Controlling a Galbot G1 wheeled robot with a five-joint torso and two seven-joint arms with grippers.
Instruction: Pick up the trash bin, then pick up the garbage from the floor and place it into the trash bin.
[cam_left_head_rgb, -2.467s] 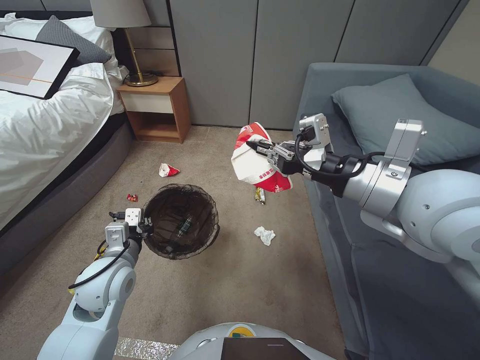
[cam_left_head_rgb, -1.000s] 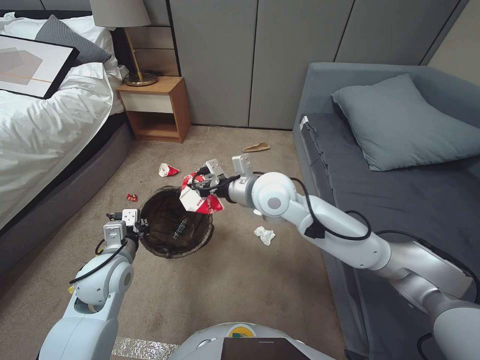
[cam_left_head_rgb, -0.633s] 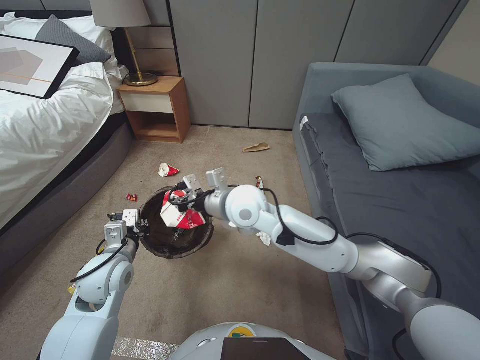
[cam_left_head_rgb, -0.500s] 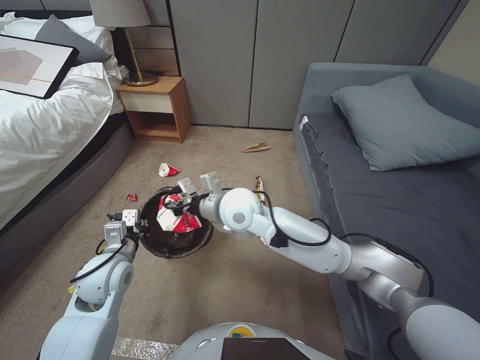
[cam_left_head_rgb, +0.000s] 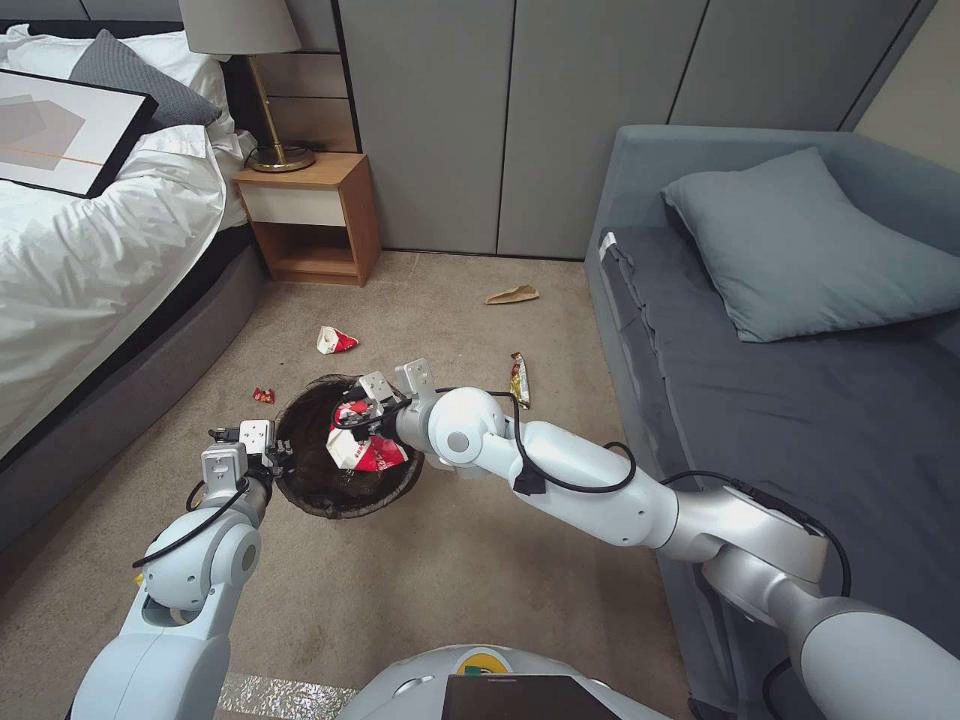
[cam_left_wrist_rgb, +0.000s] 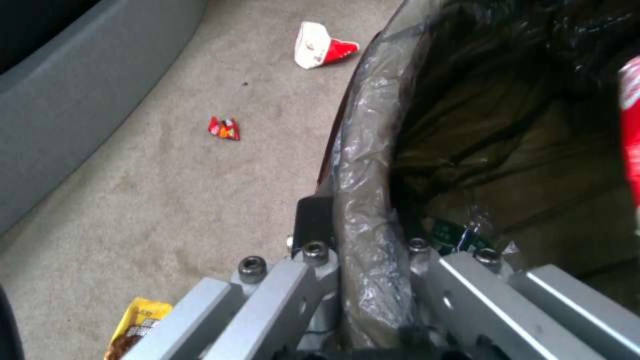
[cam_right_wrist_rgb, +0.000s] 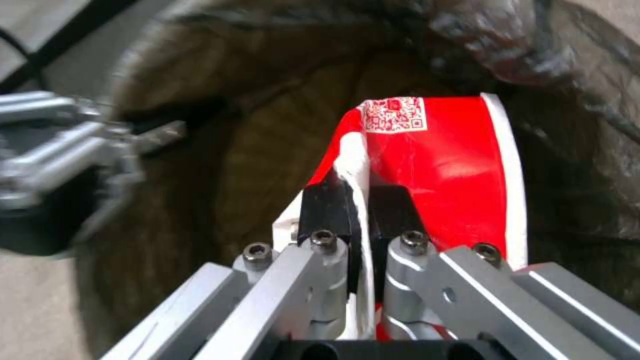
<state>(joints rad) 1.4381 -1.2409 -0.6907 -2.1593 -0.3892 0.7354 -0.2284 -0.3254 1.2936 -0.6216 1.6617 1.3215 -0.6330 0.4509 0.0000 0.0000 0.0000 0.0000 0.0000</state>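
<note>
Both grippers work at the round trash bin lined with a dark plastic bag (cam_left_head_rgb: 345, 490). At its left rim the left gripper (cam_left_wrist_rgb: 363, 260) is clamped on the bag-covered edge, one finger outside and one inside. Over the bin's mouth the right gripper (cam_right_wrist_rgb: 360, 210) pinches a crushed red-and-white paper food bag (cam_right_wrist_rgb: 440, 165). Beyond the bin a crushed red-and-white cup (cam_left_head_rgb: 336, 340) lies on the carpet.
</note>
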